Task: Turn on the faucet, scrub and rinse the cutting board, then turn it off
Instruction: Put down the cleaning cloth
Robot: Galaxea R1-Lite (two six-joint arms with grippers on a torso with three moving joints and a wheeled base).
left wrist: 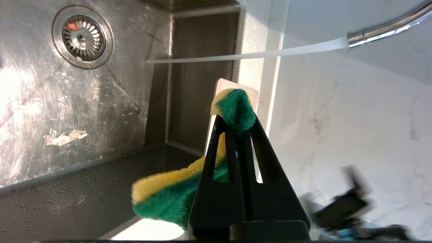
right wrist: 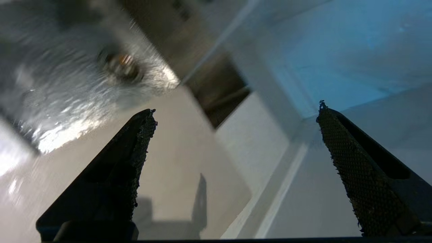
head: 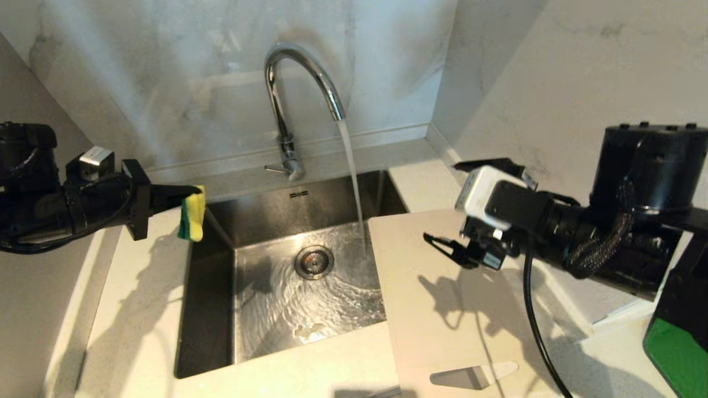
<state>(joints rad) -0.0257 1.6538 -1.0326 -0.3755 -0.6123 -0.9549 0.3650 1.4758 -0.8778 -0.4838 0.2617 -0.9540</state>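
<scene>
- Lying flat on the pale speckled counter, the large thin off-white plastic cutting board point(head: 442, 309) with its elongated handle cutout is found just to the right of the stainless-steel sink point(head: 210, 309), its left edge overhanging the basin a little.
- No water is seen falling on the board; the stream lands on the sink floor close beside the board's near-sink edge, near the round drain point(head: 314, 261).
- The tall chrome gooseneck faucet point(head: 301, 72), behind the sink, is seen running, so the turning-on step is judged done.
- The right gripper point(head: 487, 210) is held above the board, right of the sink, its two textured fingers point(right wrist: 135, 152) spread wide with nothing between them.
- A move away from the board appears to be the step in hand, and no contact is shown.
- The left gripper point(head: 191, 207) is held over the counter at the sink's left rim, pressed together on a yellow-and-green scrubbing sponge point(left wrist: 175, 192), which hangs from the fingertips.
- Scrubbing and rinsing are judged done, and only shutting off the faucet by its thin side lever point(head: 276, 168) is still to be done; the task is reckoned late.
- A green tray point(head: 677, 354) is glimpsed far right of the sink.
</scene>
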